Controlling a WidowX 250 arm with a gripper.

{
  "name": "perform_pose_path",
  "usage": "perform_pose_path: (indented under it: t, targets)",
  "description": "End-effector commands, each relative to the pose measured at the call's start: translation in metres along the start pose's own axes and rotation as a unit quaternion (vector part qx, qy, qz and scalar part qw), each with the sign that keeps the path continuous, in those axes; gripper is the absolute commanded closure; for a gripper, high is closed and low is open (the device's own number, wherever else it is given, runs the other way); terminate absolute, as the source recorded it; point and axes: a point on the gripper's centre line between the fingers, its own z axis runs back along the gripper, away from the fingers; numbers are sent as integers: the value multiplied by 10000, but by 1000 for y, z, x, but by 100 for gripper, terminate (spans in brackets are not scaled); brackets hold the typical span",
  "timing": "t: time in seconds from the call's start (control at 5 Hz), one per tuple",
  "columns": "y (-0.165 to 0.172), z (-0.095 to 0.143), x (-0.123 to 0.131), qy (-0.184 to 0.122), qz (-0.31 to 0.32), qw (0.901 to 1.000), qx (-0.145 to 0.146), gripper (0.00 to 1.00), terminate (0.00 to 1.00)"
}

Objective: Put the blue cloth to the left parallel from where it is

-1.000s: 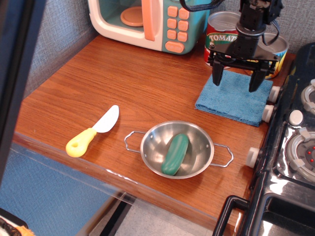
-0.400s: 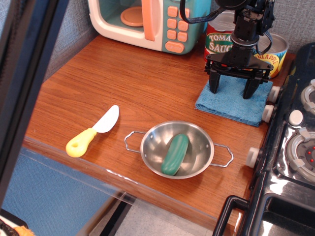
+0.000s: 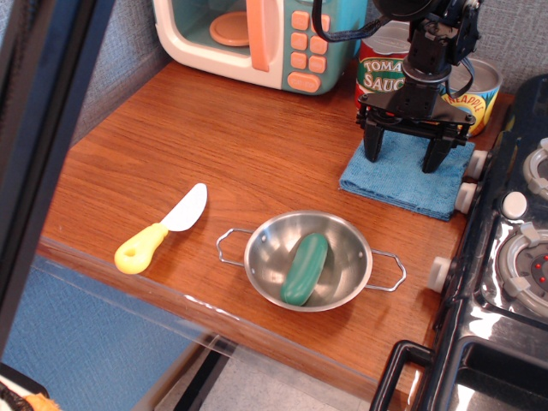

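The blue cloth (image 3: 408, 175) lies flat on the surface (image 3: 248, 145) beside the stove (image 3: 505, 248). The gripper (image 3: 404, 158) stands spread on it. Left is bare wood; two cans (image 3: 383, 68) stand behind.

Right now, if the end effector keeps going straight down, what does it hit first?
The cloth. The end effector is open, fingers pointing down over its rear half; whether the tips already touch it is unclear.

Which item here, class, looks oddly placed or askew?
Nothing is spilled or damaged. The oddest thing is the green pickle lying in the steel bowl. The blue cloth lies flat under the open hand.
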Motion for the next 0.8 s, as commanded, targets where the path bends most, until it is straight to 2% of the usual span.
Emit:
perform_pose_path:
  t: [0.0, 0.6]
  targets:
    - [77, -7, 5, 82, 192, 9989, 430, 0, 0]
    - [181, -4, 4, 128, 511, 9975, 472, 0, 0]
